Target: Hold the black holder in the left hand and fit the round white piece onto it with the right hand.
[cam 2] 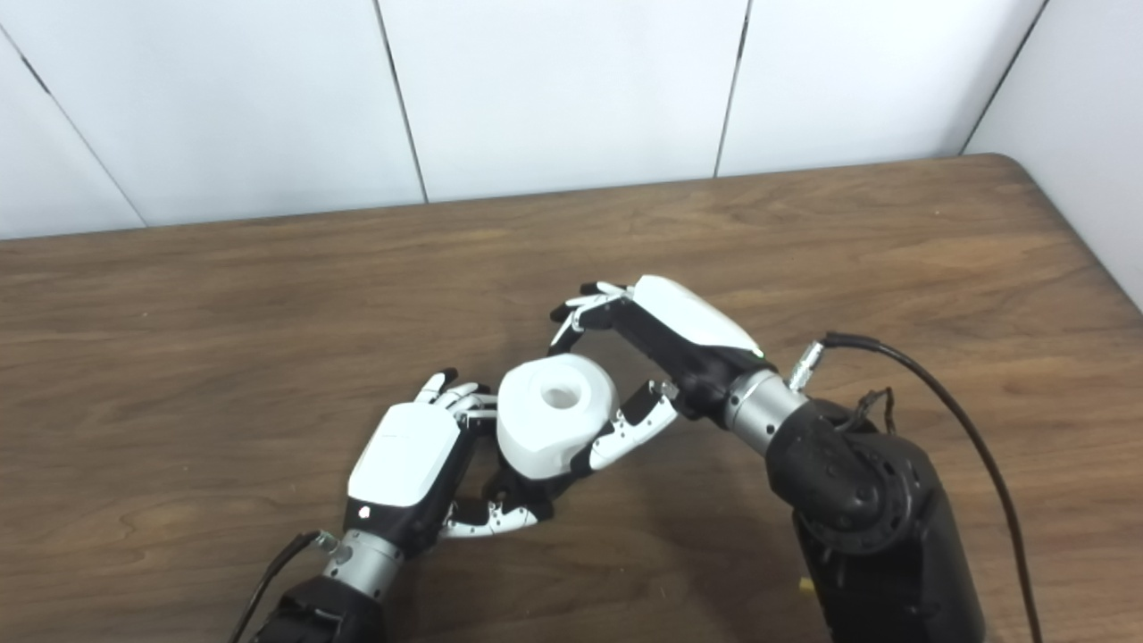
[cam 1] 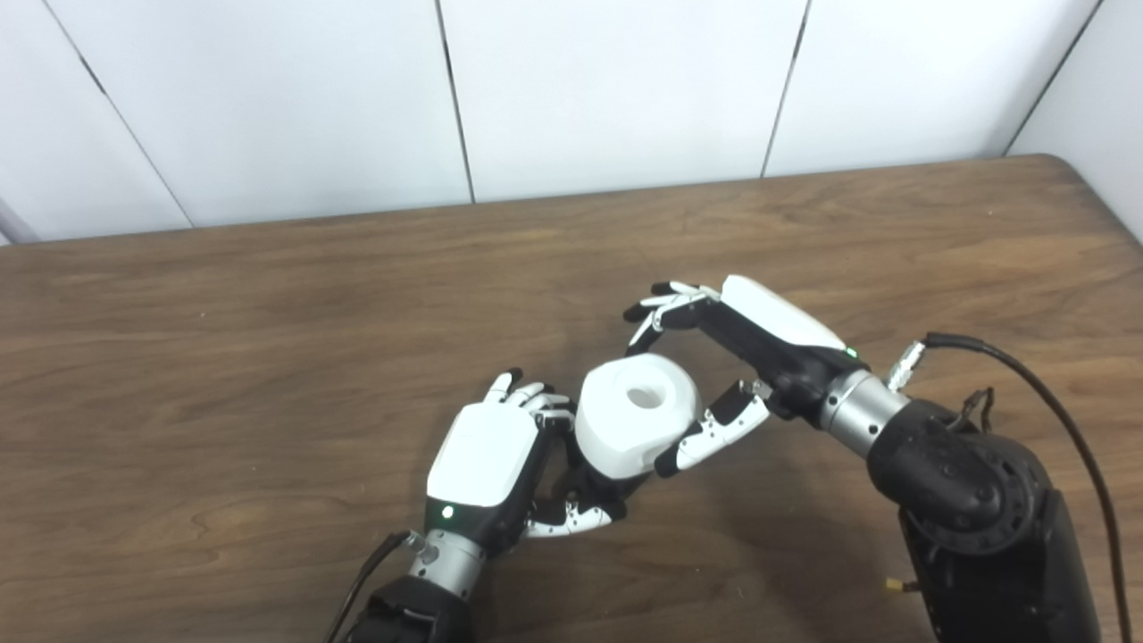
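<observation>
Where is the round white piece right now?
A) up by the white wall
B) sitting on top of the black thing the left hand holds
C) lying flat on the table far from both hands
B: the round white piece sits on the black holder gripped by the left hand, between both hands.

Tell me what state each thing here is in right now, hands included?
White piece: sitting on top of the holder, hole facing up.
Holder: mostly hidden under the white piece, gripped by the left hand.
Left hand: shut on the holder.
Right hand: fingers spread and arched over the far side of the white piece, thumb against its side; a firm grip cannot be told.
Table: wooden, under both hands.
</observation>
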